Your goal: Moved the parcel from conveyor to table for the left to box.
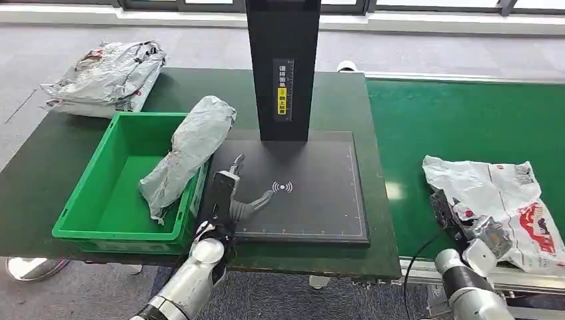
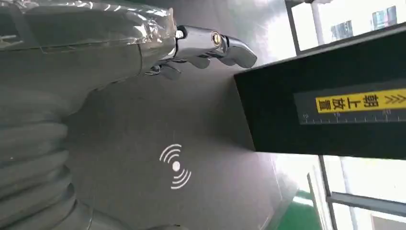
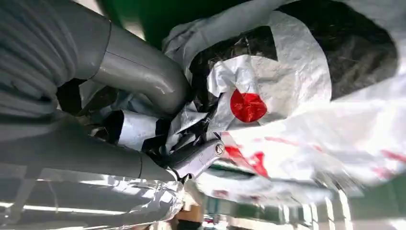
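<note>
Head view: the white parcel (image 1: 500,197), a crumpled plastic mailer with red print, lies on the green conveyor (image 1: 460,120) at the right side of the scene, near the belt's front edge. It has not reached the desk (image 1: 333,93).

Right hand (image 1: 460,227): at the parcel's near-left corner, fingers dug into the wrinkled film. Right wrist view confirms this: the thick grey thumb (image 3: 143,81) and the darker fingers (image 3: 196,160) close around bunched white and red plastic (image 3: 268,96). State: grasping the parcel. The parcel rests on the belt over most of its area; whether the gripped corner is lifted, cannot tell.

Left hand (image 1: 230,197): over the left edge of the black scanner pad (image 1: 313,193), just beside the green bin (image 1: 100,200). Fingers are extended and apart, nothing between them. Left wrist view shows the metallic fingertips (image 2: 215,45) above the pad surface, with the white wireless symbol (image 2: 175,166) printed on it. State: released, holding nothing.

Grey parcel (image 1: 190,150): long and wrapped in grey film, leaning in the green bin with its upper end propped over the bin's far-right rim.

Black scanner column (image 1: 283,67) stands upright at the pad's far edge and carries a yellow label (image 1: 282,100).

Pile of grey mailers (image 1: 106,77) sits on the far-left corner of the desk, well apart from both hands.
</note>
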Tool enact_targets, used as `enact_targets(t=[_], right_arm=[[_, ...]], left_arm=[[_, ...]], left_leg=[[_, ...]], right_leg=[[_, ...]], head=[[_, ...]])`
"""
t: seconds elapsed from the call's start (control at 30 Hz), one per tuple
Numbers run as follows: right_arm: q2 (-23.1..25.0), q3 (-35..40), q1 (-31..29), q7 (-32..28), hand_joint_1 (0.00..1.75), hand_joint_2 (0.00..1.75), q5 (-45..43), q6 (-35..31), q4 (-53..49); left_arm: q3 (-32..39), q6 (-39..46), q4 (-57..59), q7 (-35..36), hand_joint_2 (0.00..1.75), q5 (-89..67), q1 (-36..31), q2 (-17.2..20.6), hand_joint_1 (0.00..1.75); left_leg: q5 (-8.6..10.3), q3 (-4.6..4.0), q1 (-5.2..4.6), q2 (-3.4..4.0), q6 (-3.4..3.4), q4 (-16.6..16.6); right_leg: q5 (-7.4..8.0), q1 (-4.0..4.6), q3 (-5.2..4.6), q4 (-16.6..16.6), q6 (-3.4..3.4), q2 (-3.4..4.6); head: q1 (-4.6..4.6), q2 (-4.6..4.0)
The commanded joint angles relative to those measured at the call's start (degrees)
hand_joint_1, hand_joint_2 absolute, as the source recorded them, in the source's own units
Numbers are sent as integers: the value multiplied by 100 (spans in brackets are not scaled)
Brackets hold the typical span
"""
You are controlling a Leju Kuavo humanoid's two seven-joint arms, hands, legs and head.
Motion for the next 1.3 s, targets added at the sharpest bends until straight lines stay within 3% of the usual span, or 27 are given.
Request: enact_targets(t=[0.03,0.17,0.3,0.43,0.67,0.87,1.03,1.17,1.3], right_arm=[[1113,1049,0,-2181,175,175,-2023,-102,-2326],[1112,3227,692,-1831,175,175,-2671,272,-4010],[1033,4302,861,-1869,175,175,-2711,6,-4355],[1080,4786,852,-2074,175,175,-3321,415,-4289],[1029,4868,833,-2087,175,175,-3420,360,-4250],[994,5927,672,-2121,175,175,-3285,1115,-3865],[913,6513,641,-2237,175,175,-3755,2139,-3551],[904,6660,573,-2364,175,175,-4079,2835,-3444],[892,6661,577,-2364,175,175,-4080,2839,-3447]], left_arm=[[226,100,-8,-18,175,-95,-101,139,0],[212,86,35,-16,175,-202,-237,117,0],[160,81,215,-55,175,-289,-372,44,0],[148,134,368,-127,175,-275,-476,18,0],[146,118,388,-160,175,-251,-480,37,0],[107,47,490,-225,175,-211,-526,71,0],[54,33,627,-275,175,-182,-614,84,0],[68,-7,562,-283,175,-159,-595,108,0],[65,-4,554,-280,175,-160,-592,103,0]], left_leg=[[-8,13,-5,79,-3,-5],[-2,7,2,50,-8,-4],[2,5,2,36,-11,-3],[4,7,4,33,-12,-7],[3,10,5,29,-9,-9],[2,14,6,39,-12,-11],[4,20,9,29,-12,-15],[3,12,7,30,-12,-11],[6,12,4,24,-12,-14]], right_leg=[[10,0,-13,1,-13,45],[5,6,-14,4,-14,27],[3,9,-17,9,-12,20],[1,10,-19,7,-13,19],[-2,9,-11,4,-15,9],[0,9,-9,2,-17,17],[-2,18,-1,-4,-19,2],[-2,17,-10,1,-17,10],[-3,14,-8,1,-18,1]], head=[[0,-2],[0,-2],[0,0],[0,0],[0,-2],[0,-2],[0,-2],[0,0],[0,0]])
